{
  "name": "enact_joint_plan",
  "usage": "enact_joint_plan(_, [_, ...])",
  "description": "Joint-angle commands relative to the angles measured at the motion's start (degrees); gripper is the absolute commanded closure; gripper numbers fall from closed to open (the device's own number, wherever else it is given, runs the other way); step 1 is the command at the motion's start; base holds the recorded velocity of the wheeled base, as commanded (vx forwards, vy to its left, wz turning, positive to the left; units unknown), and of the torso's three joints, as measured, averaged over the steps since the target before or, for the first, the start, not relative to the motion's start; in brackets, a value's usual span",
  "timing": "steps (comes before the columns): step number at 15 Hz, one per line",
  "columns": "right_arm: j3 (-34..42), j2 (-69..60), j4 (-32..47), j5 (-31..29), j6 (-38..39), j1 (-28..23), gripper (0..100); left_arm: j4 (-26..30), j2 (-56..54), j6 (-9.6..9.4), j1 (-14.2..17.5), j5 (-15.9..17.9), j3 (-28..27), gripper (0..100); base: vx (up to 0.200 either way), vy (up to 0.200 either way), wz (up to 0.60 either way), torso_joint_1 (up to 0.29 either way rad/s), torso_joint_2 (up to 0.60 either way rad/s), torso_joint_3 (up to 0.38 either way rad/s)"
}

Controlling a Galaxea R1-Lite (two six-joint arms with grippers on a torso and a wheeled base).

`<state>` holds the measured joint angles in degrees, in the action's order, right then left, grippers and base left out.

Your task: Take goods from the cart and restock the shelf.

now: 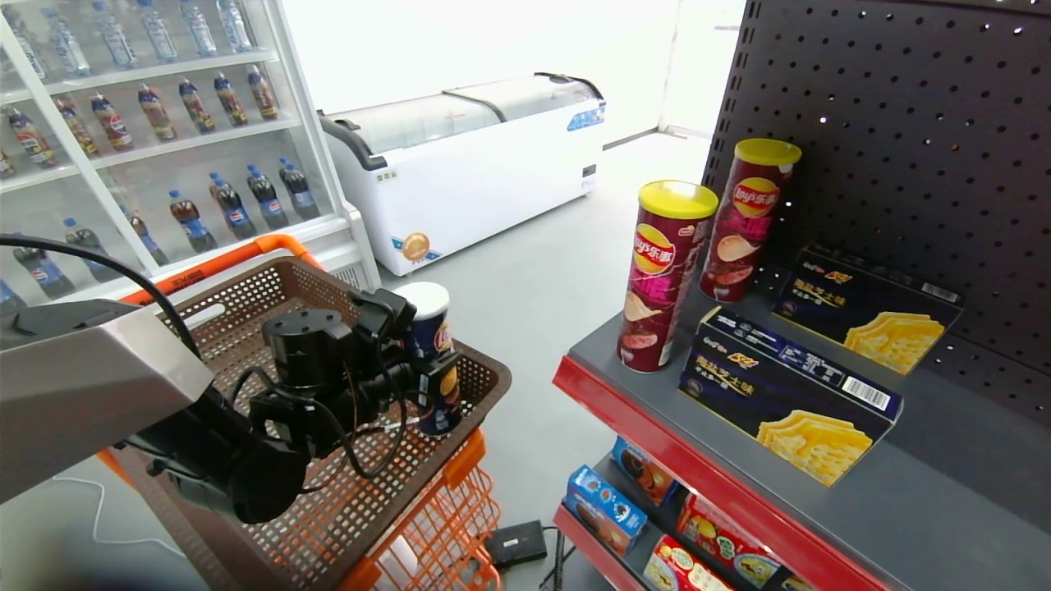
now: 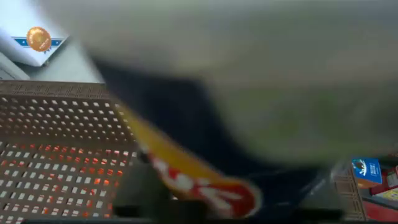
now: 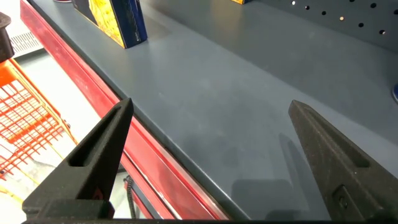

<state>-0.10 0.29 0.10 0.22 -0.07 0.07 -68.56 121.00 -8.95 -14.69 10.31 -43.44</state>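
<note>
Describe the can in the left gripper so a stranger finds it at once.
In the brown basket of the orange cart, a can is held upright by the left gripper. It is dark blue with a white lid; the shelf cans are maroon with yellow lids.

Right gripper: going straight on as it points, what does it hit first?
The right gripper, fingers open, points at the bare grey shelf board; it would likely meet that first. No goods in that line. Depth unclear.
</note>
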Motion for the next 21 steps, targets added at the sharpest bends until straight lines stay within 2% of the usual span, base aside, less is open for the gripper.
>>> enact_joint_plan(1, [0.0,0.1,0.0,0.0,0.0,0.0,0,0.0,-0.2,-0.02,-0.4,0.1,-0.3,100,0.000,0.000,0.00,0.000,0.00,0.000])
enact_joint_plan(6, [0.0,0.1,0.0,0.0,0.0,0.0,0,0.3,-4.6,-1.07,-2.5,0.3,-2.5,100,0.000,0.000,0.00,0.000,0.00,0.000])
enact_joint_plan(11, [0.0,0.1,0.0,0.0,0.0,0.0,0,7.5,-15.4,-0.90,-5.6,0.8,-3.3,100,0.000,0.000,0.00,0.000,0.00,0.000])
enact_joint_plan(14, [0.0,0.1,0.0,0.0,0.0,0.0,0,14.1,-22.3,-0.63,-6.0,7.6,-2.3,100,0.000,0.000,0.00,0.000,0.00,0.000])
enact_joint_plan(15, [0.0,0.1,0.0,0.0,0.0,0.0,0,15.9,-24.3,-0.28,-6.1,8.9,-2.2,100,0.000,0.000,0.00,0.000,0.00,0.000])
enact_joint_plan(17, [0.0,0.1,0.0,0.0,0.0,0.0,0,16.3,-27.3,3.85,-8.6,9.2,-2.3,100,0.000,0.000,0.00,0.000,0.00,0.000])
enact_joint_plan(19, [0.0,0.1,0.0,0.0,0.0,0.0,0,17.1,-31.2,7.01,-11.3,9.0,-1.6,100,0.000,0.000,0.00,0.000,0.00,0.000])
enact_joint_plan(20, [0.0,0.1,0.0,0.0,0.0,0.0,0,18.6,-34.4,10.09,-14.8,9.0,-0.8,100,0.000,0.000,0.00,0.000,0.00,0.000])
enact_joint_plan(21, [0.0,0.1,0.0,0.0,0.0,0.0,0,20.7,-36.3,10.88,-17.0,9.0,-0.5,100,0.000,0.000,0.00,0.000,0.00,0.000])
